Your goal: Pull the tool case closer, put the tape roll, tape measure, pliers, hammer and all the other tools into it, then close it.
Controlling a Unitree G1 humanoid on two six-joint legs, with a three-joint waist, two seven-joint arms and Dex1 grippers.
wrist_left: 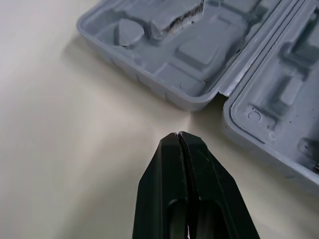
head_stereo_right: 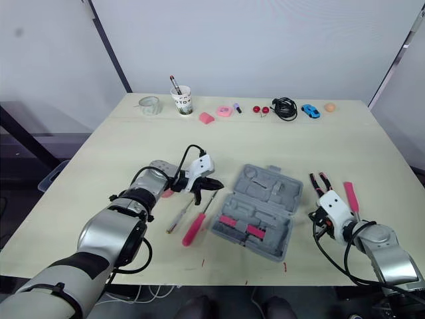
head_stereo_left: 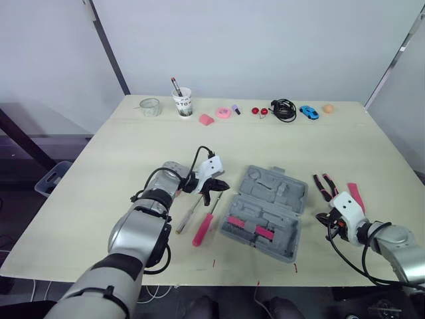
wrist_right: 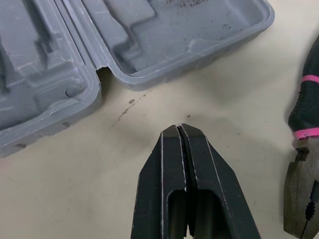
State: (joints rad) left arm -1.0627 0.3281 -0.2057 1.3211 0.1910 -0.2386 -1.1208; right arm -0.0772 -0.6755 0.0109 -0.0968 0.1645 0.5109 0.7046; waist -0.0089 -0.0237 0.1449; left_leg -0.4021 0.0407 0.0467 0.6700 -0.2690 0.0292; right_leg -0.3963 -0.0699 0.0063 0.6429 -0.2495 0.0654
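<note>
The grey tool case (head_stereo_left: pixel 265 203) lies open near the table's front edge, with pink-handled tools (head_stereo_left: pixel 255 229) in its nearer half. My left gripper (head_stereo_left: pixel 216 193) is shut and empty, just left of the case (wrist_left: pixel 199 74), its fingertips (wrist_left: pixel 172 142) a little short of the hinge corner. A pink-handled screwdriver (head_stereo_left: pixel 202 229) and a thinner screwdriver (head_stereo_left: pixel 186 216) lie below that gripper. My right gripper (head_stereo_left: pixel 330 222) is shut and empty, right of the case (wrist_right: pixel 99 50). Black-and-pink pliers (head_stereo_left: pixel 325 186) (wrist_right: pixel 304 149) lie beside it, with a pink-handled tool (head_stereo_left: pixel 356 196) further right.
Along the far edge stand a glass jar (head_stereo_left: pixel 149 106), a cup with a pen (head_stereo_left: pixel 182 102), small pink items (head_stereo_left: pixel 223 112), a black cable (head_stereo_left: pixel 284 109), a blue toy car (head_stereo_left: pixel 309 111) and an orange ball (head_stereo_left: pixel 328 107). Bare tabletop (head_stereo_left: pixel 265 146) separates them from the case.
</note>
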